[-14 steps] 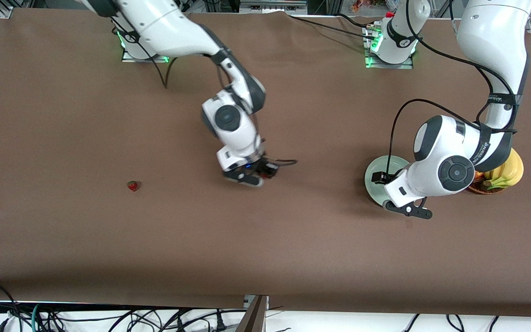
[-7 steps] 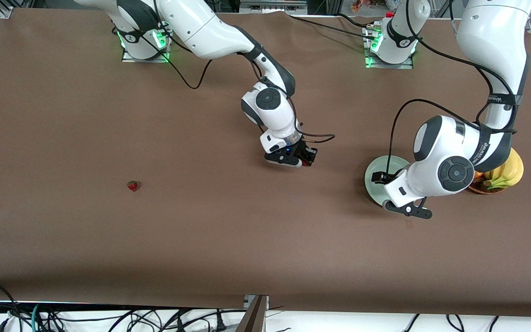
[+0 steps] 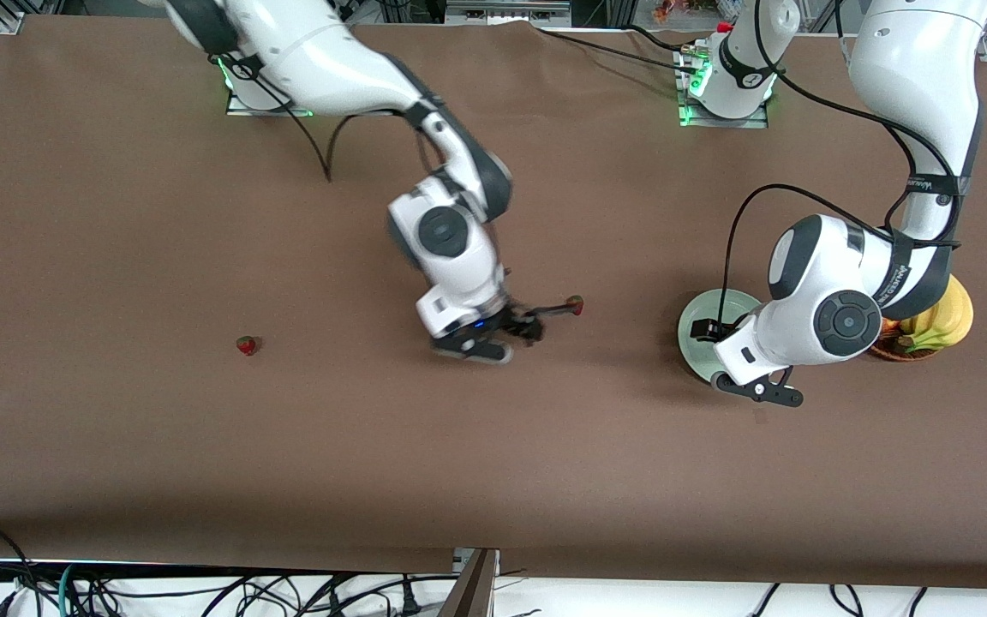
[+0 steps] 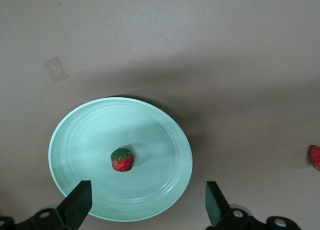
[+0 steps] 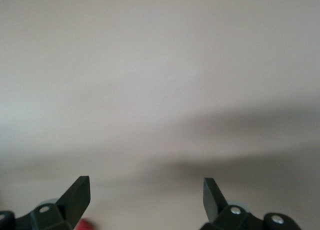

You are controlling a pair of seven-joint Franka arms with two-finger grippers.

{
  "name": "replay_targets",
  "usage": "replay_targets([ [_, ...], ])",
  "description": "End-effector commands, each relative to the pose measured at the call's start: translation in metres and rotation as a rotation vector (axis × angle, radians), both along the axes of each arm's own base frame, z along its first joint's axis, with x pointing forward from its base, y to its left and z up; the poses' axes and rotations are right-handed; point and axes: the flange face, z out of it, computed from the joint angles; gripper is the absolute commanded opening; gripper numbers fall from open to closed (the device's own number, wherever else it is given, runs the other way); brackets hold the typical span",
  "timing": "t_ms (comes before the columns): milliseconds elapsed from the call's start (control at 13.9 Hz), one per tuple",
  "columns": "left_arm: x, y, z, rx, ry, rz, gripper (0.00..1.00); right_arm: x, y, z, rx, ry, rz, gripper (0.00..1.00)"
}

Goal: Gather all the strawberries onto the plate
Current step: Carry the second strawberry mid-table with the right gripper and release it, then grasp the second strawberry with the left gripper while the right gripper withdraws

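Brown cloth covers the desk (image 3: 116, 214); cables trail along its front edge. Both the left hand (image 4: 145, 210) and the right hand (image 5: 145, 205) are released, empty.

A brown table (image 3: 202, 446) fills the front view. A brown wicker fruit basket (image 3: 898, 350) is seen on the table toward the left arm's end, largely hidden. A bunch of yellow bananas (image 3: 943, 319) is held in the basket, with something orange-red (image 3: 890, 326) just beside the bananas. A small piece of clear tape (image 4: 56, 69) is stuck flat on the table. Black cables (image 3: 202, 591) are strewn on the floor at the table's edge nearest the front camera.
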Motion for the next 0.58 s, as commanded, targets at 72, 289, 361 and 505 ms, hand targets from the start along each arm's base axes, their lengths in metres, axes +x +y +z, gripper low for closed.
replay_targets([
  [72, -0.001, -0.009, 0.001, -0.006, 0.011, 0.005, 1.0, 0.039, -0.122, 0.022, -0.087, 0.159, 0.216, 1.0],
  [289, -0.007, -0.039, -0.001, 0.006, 0.013, 0.029, 1.0, 0.067, -0.251, 0.008, -0.119, 0.294, 0.343, 1.0],
  [361, -0.012, -0.055, -0.004, 0.001, 0.019, 0.061, 1.0, 0.07, -0.289, -0.004, -0.114, 0.319, 0.383, 1.0],
  [505, -0.019, -0.082, -0.012, 0.005, 0.028, 0.127, 1.0, 0.072, -0.346, -0.02, -0.135, 0.348, 0.432, 1.0],
])
